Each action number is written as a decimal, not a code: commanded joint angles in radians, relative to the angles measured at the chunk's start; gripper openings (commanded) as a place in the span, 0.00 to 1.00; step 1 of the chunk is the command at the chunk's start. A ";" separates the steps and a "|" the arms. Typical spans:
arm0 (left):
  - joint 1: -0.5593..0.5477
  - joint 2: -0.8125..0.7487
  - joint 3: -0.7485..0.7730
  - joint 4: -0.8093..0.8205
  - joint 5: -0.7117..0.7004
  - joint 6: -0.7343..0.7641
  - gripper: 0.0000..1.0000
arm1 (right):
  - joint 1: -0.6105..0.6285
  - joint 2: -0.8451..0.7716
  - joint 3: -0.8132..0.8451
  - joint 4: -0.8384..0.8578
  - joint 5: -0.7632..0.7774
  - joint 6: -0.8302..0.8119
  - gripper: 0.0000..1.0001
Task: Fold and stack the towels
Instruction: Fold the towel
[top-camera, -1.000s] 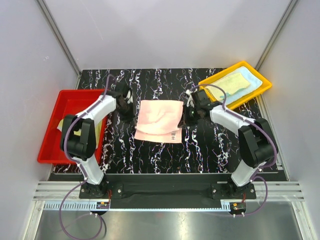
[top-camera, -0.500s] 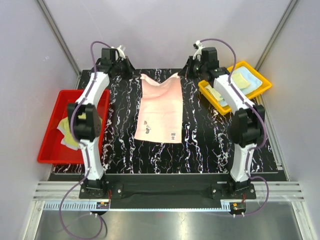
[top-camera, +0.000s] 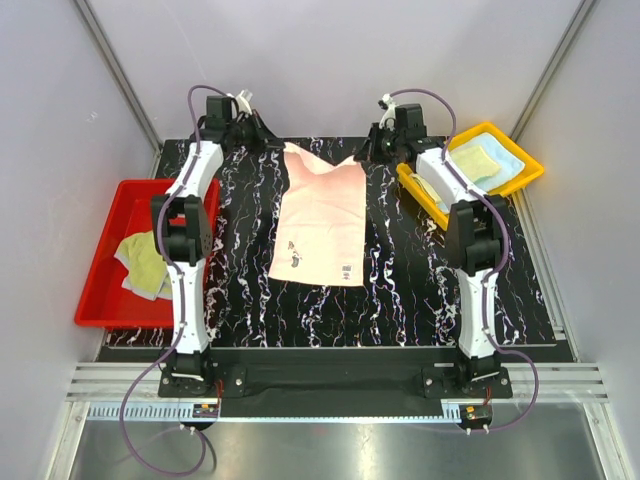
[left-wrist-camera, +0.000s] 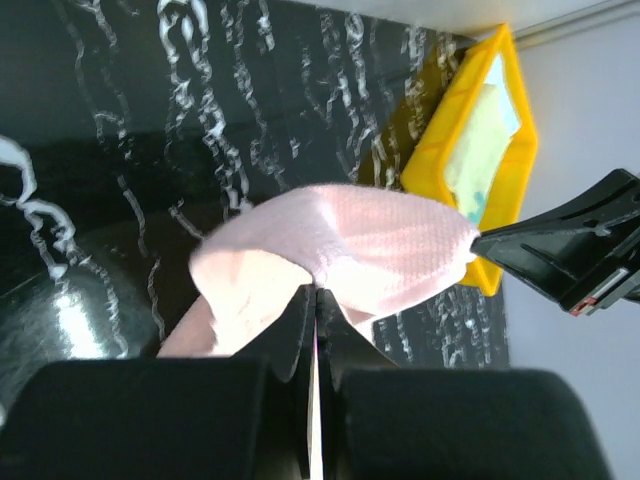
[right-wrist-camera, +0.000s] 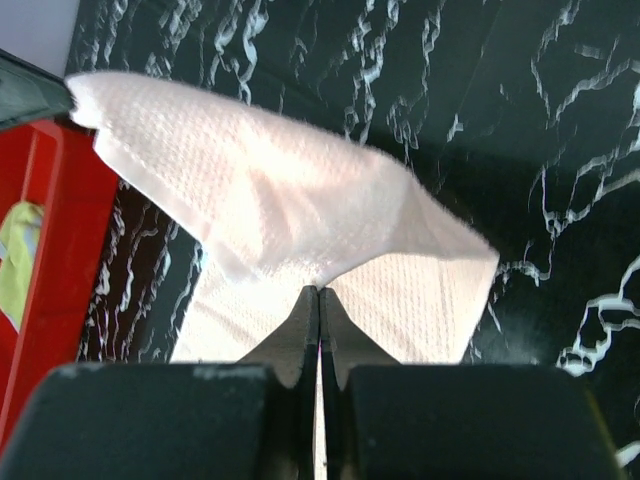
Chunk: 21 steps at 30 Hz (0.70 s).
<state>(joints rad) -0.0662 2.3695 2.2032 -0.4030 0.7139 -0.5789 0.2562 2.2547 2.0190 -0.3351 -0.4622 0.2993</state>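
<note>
Black marbled table (top-camera: 420, 290) carries one peach-pink towel (top-camera: 322, 215) mid-table, spread out and not yet folded. At left, the red tray (top-camera: 140, 205) holds crumpled towels (top-camera: 145, 265) waiting. At right, the yellow tray (top-camera: 497, 130) holds a folded stack (top-camera: 480, 160). The left gripper (left-wrist-camera: 316, 300) and right gripper (right-wrist-camera: 318, 300) each pinch a far corner.

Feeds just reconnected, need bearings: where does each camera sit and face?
Top external: above and behind the bases, looking down on the black marbled table; both arms show.
Left wrist: on the left arm, faces right toward the yellow plastic tray; shut left end effector pinches the pink cloth towel.
Right wrist: on the right arm, faces left toward the red plastic tray; shut right end effector pinches that towel.
Shared: all show the towel.
</note>
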 joint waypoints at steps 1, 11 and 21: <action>0.011 -0.082 -0.003 -0.143 -0.017 0.143 0.00 | 0.002 -0.098 -0.080 -0.002 -0.024 -0.040 0.00; 0.011 -0.324 -0.417 -0.324 -0.082 0.284 0.00 | 0.017 -0.306 -0.480 0.004 -0.124 -0.031 0.00; 0.000 -0.472 -0.753 -0.384 -0.103 0.332 0.00 | 0.057 -0.434 -0.801 -0.013 -0.118 -0.003 0.00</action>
<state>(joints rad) -0.0639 1.9820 1.5005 -0.7734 0.6155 -0.2821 0.2989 1.8996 1.2781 -0.3534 -0.5591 0.2844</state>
